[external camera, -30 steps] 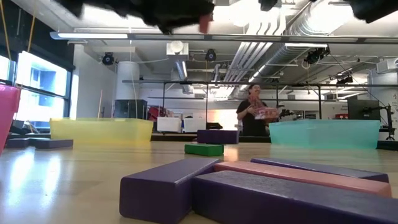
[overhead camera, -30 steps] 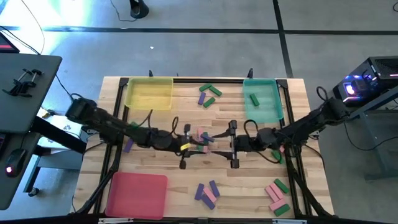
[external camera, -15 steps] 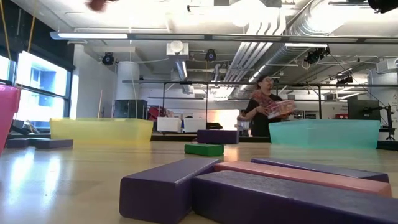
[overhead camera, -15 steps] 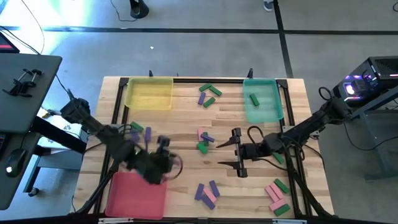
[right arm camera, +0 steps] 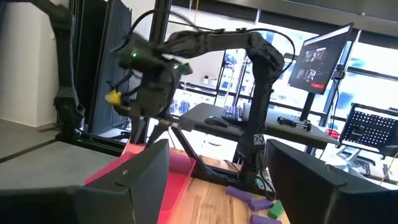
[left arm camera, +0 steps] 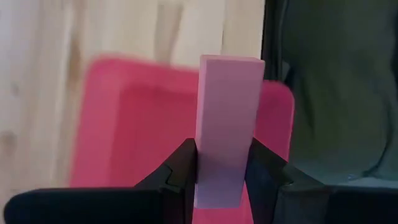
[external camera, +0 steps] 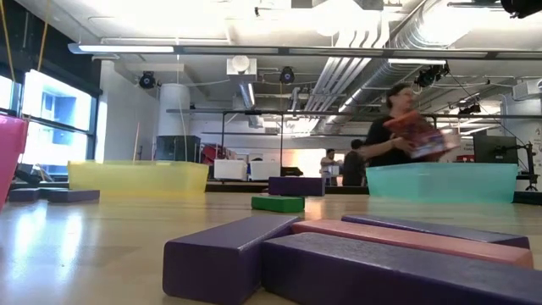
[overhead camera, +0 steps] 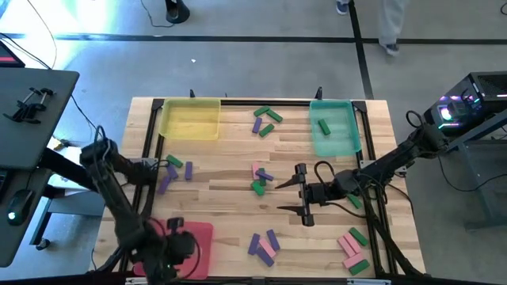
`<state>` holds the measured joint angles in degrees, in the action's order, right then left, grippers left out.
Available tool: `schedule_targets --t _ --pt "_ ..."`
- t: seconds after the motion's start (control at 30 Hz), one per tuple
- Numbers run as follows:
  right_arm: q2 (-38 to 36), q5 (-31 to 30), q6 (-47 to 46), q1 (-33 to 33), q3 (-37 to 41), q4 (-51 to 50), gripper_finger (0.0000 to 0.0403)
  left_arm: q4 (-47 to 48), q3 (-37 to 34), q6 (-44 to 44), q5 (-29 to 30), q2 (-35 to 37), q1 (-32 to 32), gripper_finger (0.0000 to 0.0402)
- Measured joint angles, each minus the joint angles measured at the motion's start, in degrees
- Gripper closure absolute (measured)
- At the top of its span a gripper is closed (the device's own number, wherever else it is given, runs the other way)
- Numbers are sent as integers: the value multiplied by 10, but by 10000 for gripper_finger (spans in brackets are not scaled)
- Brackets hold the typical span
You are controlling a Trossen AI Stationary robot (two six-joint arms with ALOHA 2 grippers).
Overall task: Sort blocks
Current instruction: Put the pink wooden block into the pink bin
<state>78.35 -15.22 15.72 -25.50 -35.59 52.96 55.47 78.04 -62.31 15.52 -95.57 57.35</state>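
My left gripper [overhead camera: 176, 237] hangs over the red tray [overhead camera: 194, 257] at the table's near left, shut on a pink block [left arm camera: 227, 112]. My right gripper [overhead camera: 303, 194] stands open above the table's middle, right of a small heap of pink, purple and green blocks [overhead camera: 260, 179] lying flat on the wood. More blocks lie at the far middle [overhead camera: 266, 119], by the left edge [overhead camera: 171, 169], at the near middle [overhead camera: 264, 244] and at the near right [overhead camera: 354, 249]. One green block [overhead camera: 323, 127] lies in the teal tray [overhead camera: 346, 136]. My left gripper pinches the pink block's two long sides [left arm camera: 205, 177] between its two fingers [left arm camera: 183, 168], at the end nearest the wrist. The fingers slant steeply down from above. The block sticks out past the fingertips along them, lifted clear above the red tray [left arm camera: 143, 124].
A yellow tray [overhead camera: 190, 120] stands at the far left. The table's black frame rails [overhead camera: 150, 134] run along its sides. In the low view purple and pink blocks [external camera: 339, 254] lie close to the camera, and people move in the room beyond.
My left gripper has swung with the pink block from the table's middle toward the near left corner, to above the red tray, turning and tipping to point steeply down. My right gripper has drawn back a little from the middle heap, staying open.
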Motion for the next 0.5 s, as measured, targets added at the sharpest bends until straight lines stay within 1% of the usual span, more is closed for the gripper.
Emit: schedule_targets --t 0.13,0.3,0.4,0.5 --pt "0 0 5 0 0 0 151 7 0 -48 -62 -49 0 323" --pt "0 1 11 0 0 -1 151 20 -1 -32 -129 -111 -22 323" --pt "0 2 13 0 0 -5 151 46 -1 -29 -151 -132 -42 323" --pt "0 2 11 0 0 -11 151 49 -4 -10 -154 -135 -58 323"
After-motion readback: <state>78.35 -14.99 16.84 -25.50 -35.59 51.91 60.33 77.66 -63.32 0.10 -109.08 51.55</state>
